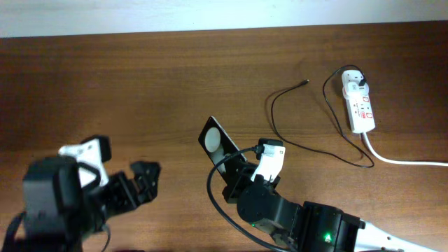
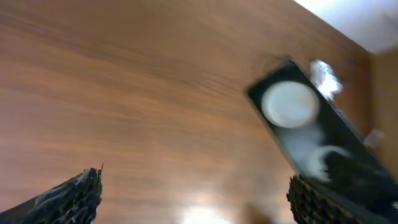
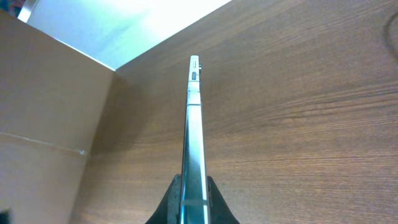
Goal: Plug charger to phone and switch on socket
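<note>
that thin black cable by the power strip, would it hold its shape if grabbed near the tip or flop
Probably floppy: the cable lies in loose curves, so its tip would likely droop past a grip. Likely light, being so thin. Its far end runs to the power strip, so a hard pull might drag that along.

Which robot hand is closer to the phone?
Right. The right gripper is shut on the phone, pinching it edge-up; the left gripper hangs open off to its left, not touching.

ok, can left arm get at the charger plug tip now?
Probably not easily: the left gripper is open, but the charger plug tip lies far right near the socket, beyond the right gripper holding the phone.
</note>
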`<action>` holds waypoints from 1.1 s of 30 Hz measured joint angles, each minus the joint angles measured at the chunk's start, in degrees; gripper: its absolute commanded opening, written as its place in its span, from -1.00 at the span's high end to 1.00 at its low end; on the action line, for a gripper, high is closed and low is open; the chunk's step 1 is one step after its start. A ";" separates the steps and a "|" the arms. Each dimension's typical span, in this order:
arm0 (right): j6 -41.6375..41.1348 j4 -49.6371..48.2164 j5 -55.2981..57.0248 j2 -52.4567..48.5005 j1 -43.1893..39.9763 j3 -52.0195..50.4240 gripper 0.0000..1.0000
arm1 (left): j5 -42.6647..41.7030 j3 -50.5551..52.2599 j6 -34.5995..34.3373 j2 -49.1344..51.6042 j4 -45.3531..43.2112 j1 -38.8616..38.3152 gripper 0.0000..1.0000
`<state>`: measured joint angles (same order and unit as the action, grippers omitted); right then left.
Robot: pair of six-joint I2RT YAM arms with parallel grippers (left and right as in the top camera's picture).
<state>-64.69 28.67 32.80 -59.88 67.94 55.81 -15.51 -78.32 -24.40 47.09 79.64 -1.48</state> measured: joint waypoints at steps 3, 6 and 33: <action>-0.24 0.24 0.87 0.00 -0.02 0.00 0.92 | 11.50 -0.04 0.00 -4.42 4.26 0.00 -0.98; -0.33 0.26 0.83 0.00 -0.59 0.00 0.92 | 15.23 2.47 -0.33 -4.42 3.72 0.00 -0.98; -8.83 6.82 -2.45 1.20 -5.73 0.02 0.92 | -54.42 48.04 -9.51 0.44 -52.41 21.88 -0.98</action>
<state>-73.52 35.48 30.35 -58.67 62.22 55.83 -69.93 -30.28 -33.91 47.53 27.22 20.40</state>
